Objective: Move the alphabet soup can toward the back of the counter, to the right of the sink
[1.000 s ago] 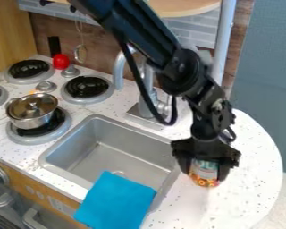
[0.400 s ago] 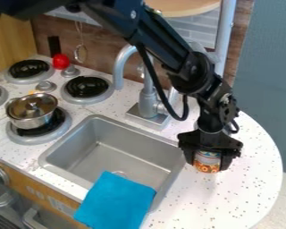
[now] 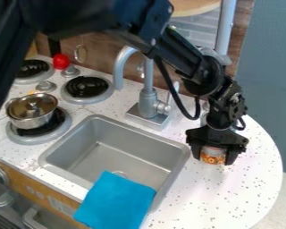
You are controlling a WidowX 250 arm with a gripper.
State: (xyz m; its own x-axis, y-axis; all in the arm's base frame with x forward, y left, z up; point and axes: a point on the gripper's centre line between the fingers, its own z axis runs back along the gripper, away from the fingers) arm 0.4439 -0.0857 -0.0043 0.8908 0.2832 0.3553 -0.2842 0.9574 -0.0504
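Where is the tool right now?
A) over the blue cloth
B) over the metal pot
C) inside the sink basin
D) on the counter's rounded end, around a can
D: the tool has its fingers on either side of the can, on the counter beyond the sink.

You are viewing the tool (image 3: 213, 160) pointing downward at the right of the sink (image 3: 127, 152), over the white speckled desk (image 3: 229, 197). Its two fingers are gripping a can (image 3: 213, 155) with an orange pattern, one finger bearing on each side. The faucet (image 3: 147, 102) is standing behind the sink. A blue cloth (image 3: 115, 201) is draping over the sink's front edge, partly covering the basin. To the left, you are seeing a lidded metal pot (image 3: 31, 120) resting on a stove burner (image 3: 57, 129). A red ball (image 3: 61, 61) is lying near the rear wall.
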